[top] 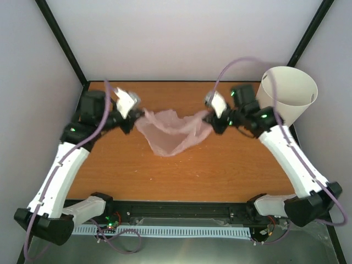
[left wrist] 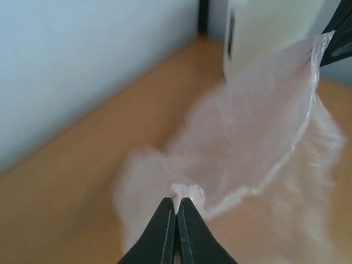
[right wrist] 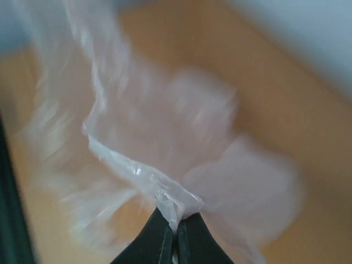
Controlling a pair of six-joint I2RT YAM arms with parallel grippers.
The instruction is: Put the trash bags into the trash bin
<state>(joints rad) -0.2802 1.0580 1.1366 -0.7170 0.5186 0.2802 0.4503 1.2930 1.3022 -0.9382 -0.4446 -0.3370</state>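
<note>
The pale pink translucent trash bag hangs stretched between my two grippers above the middle of the wooden table. My left gripper is shut on the bag's left edge; in the left wrist view its jaws pinch a bunched corner of the bag. My right gripper is shut on the bag's right edge; in the right wrist view its jaws clamp a twisted fold of the bag. The white trash bin stands at the table's far right corner, right of my right gripper, and shows in the left wrist view.
The wooden table is bounded by white walls behind and at both sides, with black frame posts at the corners. A black rail runs along the near edge between the arm bases.
</note>
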